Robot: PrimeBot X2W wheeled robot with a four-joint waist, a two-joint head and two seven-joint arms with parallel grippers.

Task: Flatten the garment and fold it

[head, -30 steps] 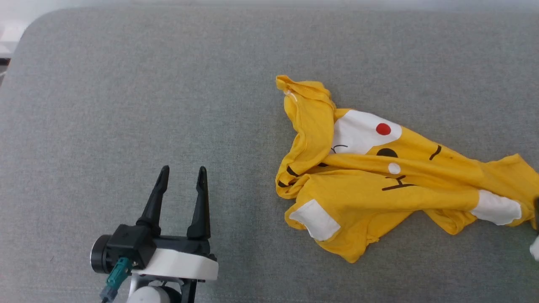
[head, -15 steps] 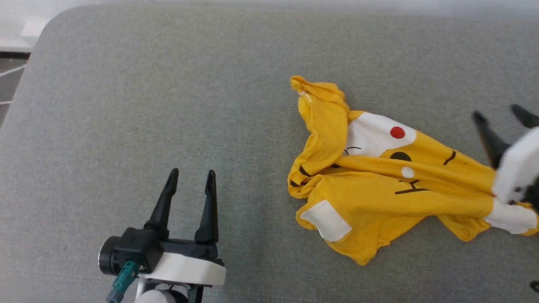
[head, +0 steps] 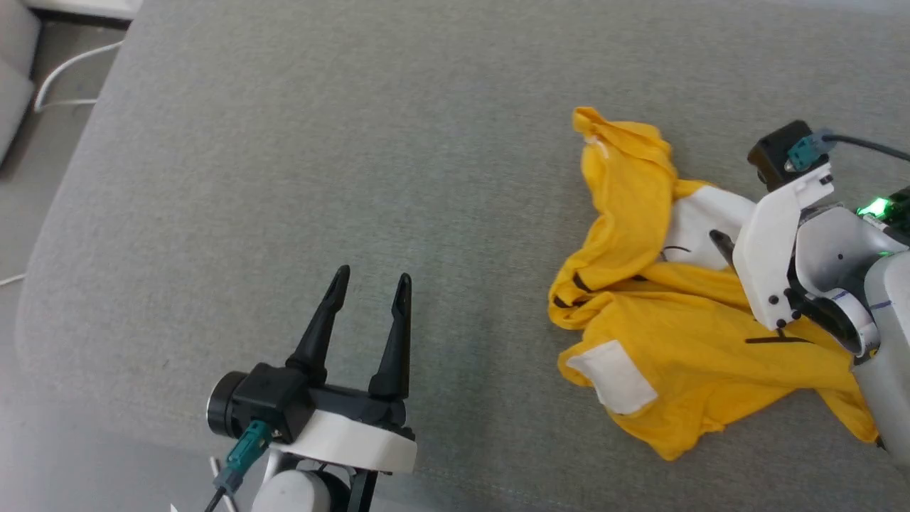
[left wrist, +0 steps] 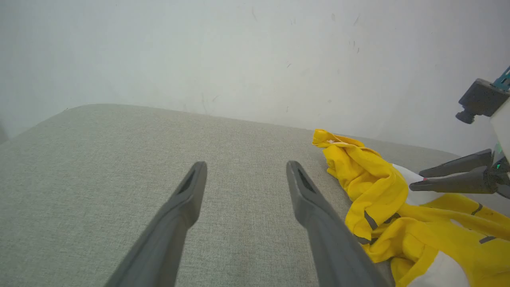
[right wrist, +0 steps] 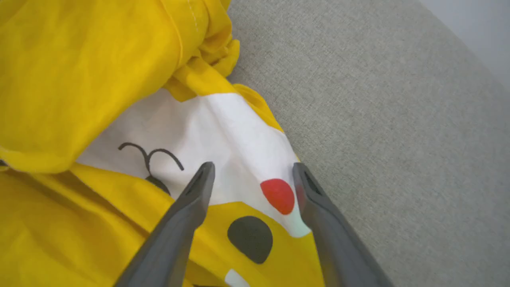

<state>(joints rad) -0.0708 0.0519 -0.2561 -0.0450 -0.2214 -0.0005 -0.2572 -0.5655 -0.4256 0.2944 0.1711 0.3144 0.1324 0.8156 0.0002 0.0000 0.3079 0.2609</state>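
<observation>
- Crumpled garment (head: 682, 341) at 3 o'clock on grey cushion (head: 284, 142).
- Left fingers (head: 323, 320) at 7 o'clock, spread apart, empty, well apart from garment.
- Right fingers (right wrist: 183, 215) spread apart over white face patch (right wrist: 223, 131), gripping nothing.

text: none legible | garment (head: 682, 341): cartoon marks, no lettering

grey cushioned surface (head: 284, 178), crumpled garment (head: 675, 355)

You have a grey woven cushion surface (head: 249, 142) under and ahead of the left gripper (head: 374, 274). Beyond it stands a pale, scuffed wall (left wrist: 199, 48). Well off to its left, a white cable (head: 71, 64) lies on grey floor (head: 21, 227).
</observation>
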